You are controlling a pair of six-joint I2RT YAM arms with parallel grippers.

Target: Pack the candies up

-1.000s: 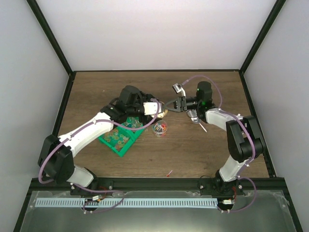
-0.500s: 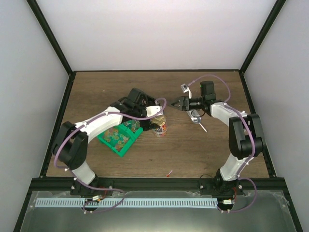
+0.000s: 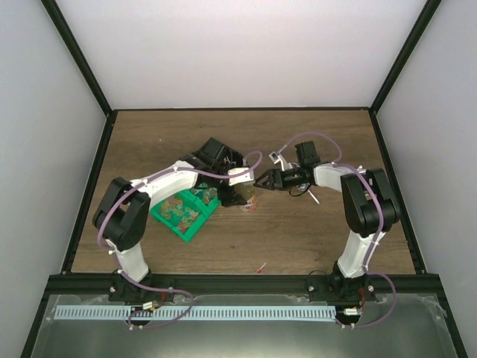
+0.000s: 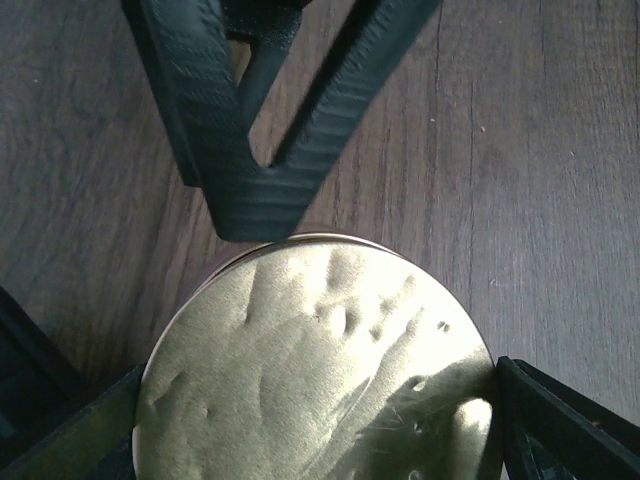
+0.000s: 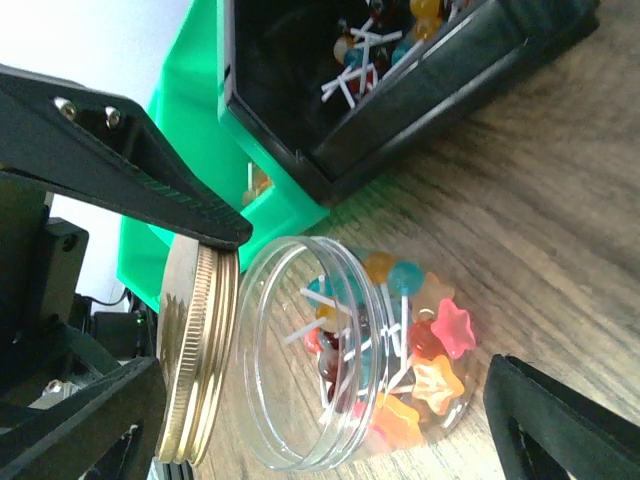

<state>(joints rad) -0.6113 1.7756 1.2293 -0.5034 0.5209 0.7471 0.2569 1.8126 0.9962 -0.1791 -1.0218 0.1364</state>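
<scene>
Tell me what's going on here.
The left gripper holds the gold lid right at the mouth of the clear jar, which has candies in it. The lid is not on yet. The right gripper sits open beside the jar on the wooden table. A green tray is nearby.

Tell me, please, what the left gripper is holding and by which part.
The left gripper holds the gold lid, pinched by opposite sides of its rim.

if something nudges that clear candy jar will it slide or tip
The jar looks like thin clear plastic, only part full of candies, so probably light and easy to shove or tip. Its gold lid is not yet seated, so tipping would likely spill them.
</scene>
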